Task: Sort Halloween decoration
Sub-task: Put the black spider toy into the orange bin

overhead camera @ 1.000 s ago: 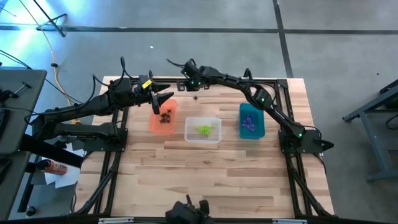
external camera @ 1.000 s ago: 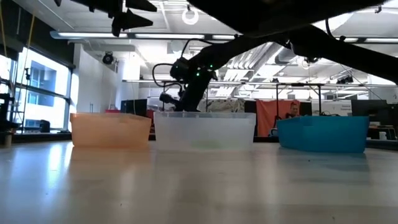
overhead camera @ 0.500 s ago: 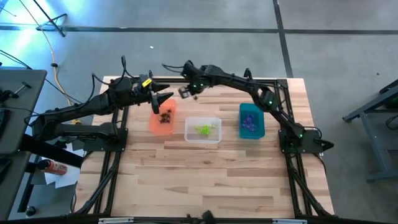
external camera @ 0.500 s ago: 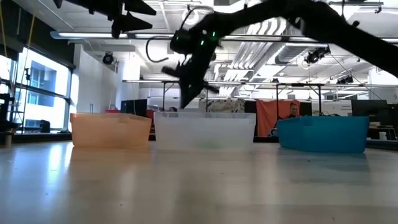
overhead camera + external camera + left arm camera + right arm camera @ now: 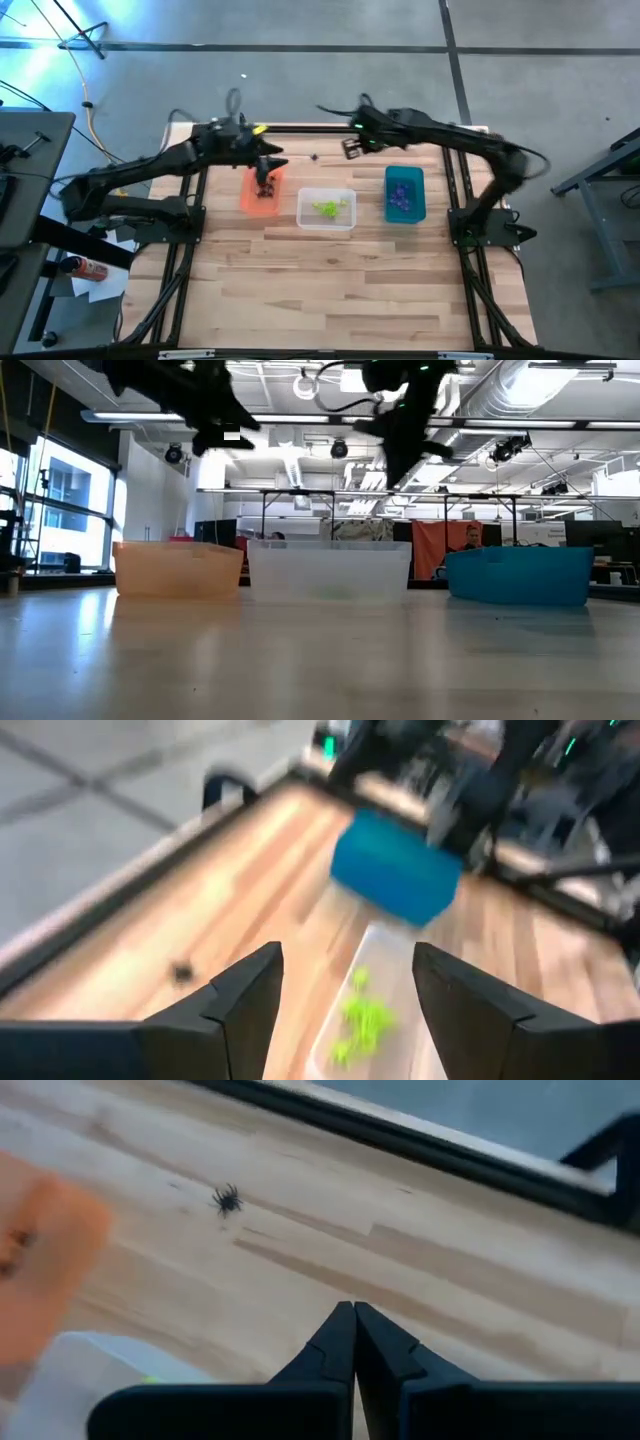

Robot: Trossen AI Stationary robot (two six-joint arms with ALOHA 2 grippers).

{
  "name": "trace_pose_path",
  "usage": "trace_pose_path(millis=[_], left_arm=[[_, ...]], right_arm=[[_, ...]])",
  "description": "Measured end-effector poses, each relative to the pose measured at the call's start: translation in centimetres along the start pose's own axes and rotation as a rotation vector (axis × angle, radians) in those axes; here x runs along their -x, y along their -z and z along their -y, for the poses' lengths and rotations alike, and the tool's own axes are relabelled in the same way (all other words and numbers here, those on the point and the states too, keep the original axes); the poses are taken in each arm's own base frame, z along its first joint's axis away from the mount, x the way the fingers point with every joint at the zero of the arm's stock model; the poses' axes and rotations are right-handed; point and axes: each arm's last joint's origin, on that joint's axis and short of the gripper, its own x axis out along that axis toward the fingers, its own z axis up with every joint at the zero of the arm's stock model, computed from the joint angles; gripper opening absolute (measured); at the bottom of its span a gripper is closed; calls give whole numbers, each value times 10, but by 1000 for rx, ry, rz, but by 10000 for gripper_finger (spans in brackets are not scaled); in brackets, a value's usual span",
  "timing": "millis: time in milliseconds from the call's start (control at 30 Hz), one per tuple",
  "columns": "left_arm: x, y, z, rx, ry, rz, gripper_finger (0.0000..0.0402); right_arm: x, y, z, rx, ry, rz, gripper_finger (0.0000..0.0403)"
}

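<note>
1. Left gripper (image 5: 268,176) now hangs over the orange bin (image 5: 262,199), having sunk slightly from above that bin's far edge; its jaws stand wide and carry nothing, as the left wrist view confirms.
2. A lone black spider trinket (image 5: 314,156) lies on the bare tabletop (image 5: 330,280) just beyond the orange bin, outside every bin.
3. Green trinkets (image 5: 328,208) sit in the clear bin (image 5: 326,222), next along from the orange bin.
4. Right gripper (image 5: 350,148), jaws pressed shut and empty, has pulled back from above the stray spider to a spot near the teal bin (image 5: 404,195), which holds purple trinkets (image 5: 401,196).
5. Judgement: the black spider remains unsorted, and the left arm looks the likelier to take it.
</note>
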Motion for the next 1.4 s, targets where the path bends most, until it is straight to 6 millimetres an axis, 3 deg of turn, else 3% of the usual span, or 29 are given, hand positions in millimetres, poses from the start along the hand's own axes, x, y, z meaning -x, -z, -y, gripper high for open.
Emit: trace_pose_path(millis=[200,400,533,633,767,1000,1400], left_arm=[[-69,-7,-18,-14,-53,-248,189],[-145,-10,-54,-39,-107,-410,152],[-182,-2,-86,15,-112,-491,96],[-202,6,-105,107,-9,-555,26],[-219,21,-125,248,112,-602,9],[-224,33,-153,270,3,-631,1],[-222,35,-154,157,-5,-657,0]], right_arm=[[22,52,35,-186,-150,52,0],[24,90,48,-302,-247,54,0],[20,105,45,-307,-294,31,0],[16,112,41,-288,-323,4,0],[14,116,35,-290,-367,4,0],[17,116,29,-288,-408,24,0],[17,112,29,-311,-416,68,0]])
